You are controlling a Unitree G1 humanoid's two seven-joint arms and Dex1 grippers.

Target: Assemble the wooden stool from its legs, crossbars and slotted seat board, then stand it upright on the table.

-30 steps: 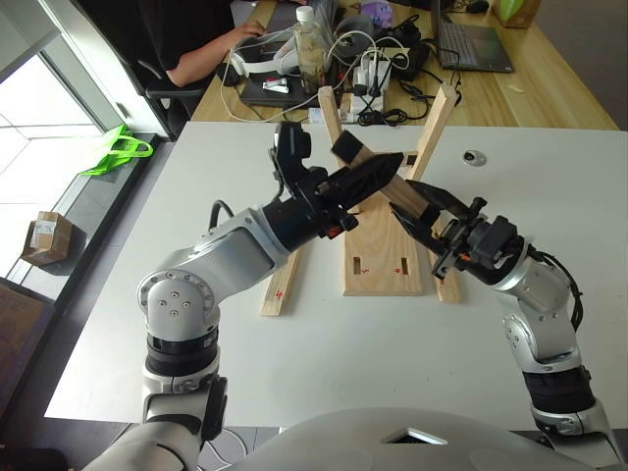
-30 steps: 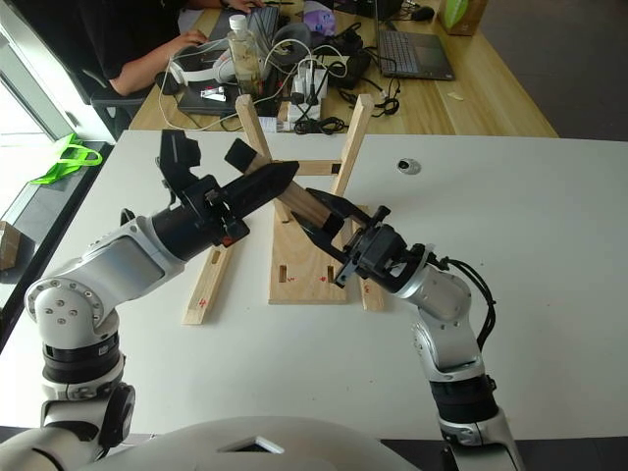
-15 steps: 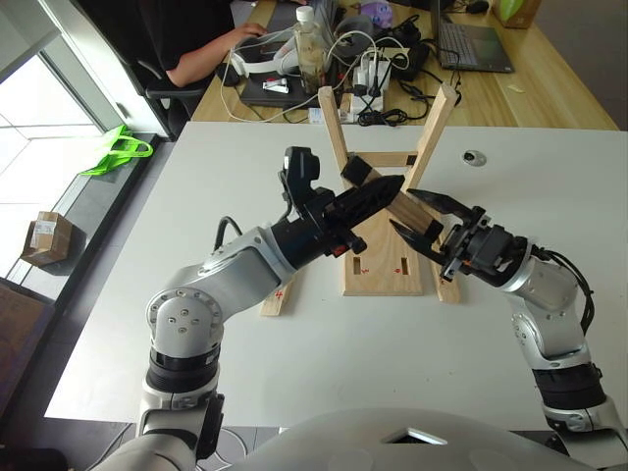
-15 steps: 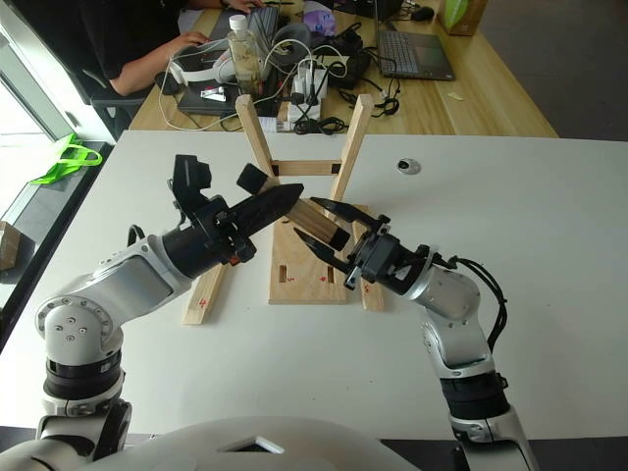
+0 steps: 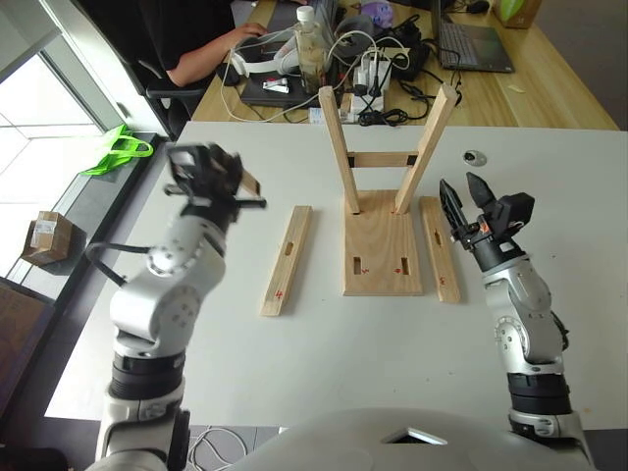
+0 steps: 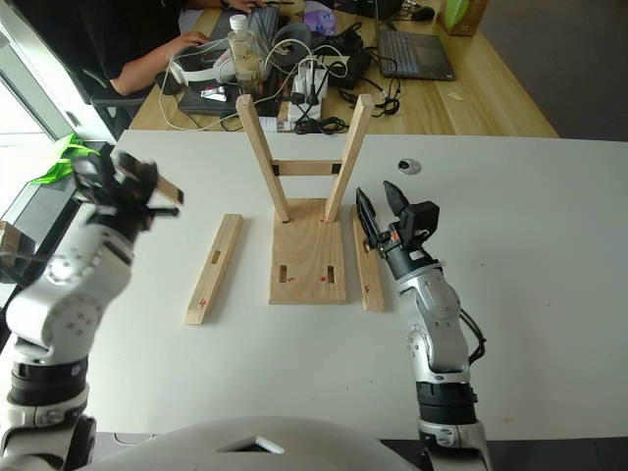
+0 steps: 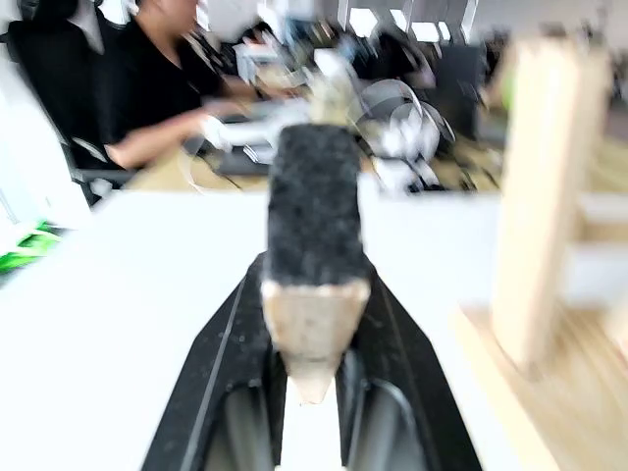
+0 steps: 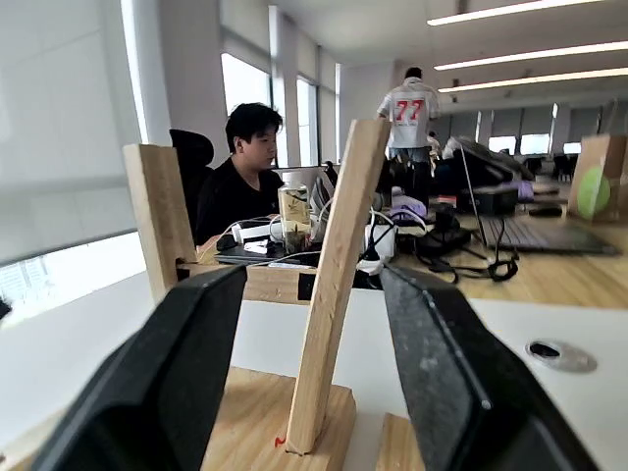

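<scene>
Seat board (image 5: 383, 260) bears two upright legs (image 5: 339, 147); right fingers (image 8: 186, 373) apart beside it; left fingers (image 7: 402, 343) clamp a wooden piece (image 7: 314, 245), well left.

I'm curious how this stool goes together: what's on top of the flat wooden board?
A leg and a second leg stand at the seat board's far end, splayed apart, joined by a crossbar. Two slots nearer the robot are empty. How deep their feet sit is hidden.

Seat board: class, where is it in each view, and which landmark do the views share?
Left eye view: seat board flat, centre.
Right eye view: seat board, centre.
Left wrist view: seat board under blurred leg.
Right wrist view: seat board under both legs.
Landmark: the legs standing in it.
</scene>
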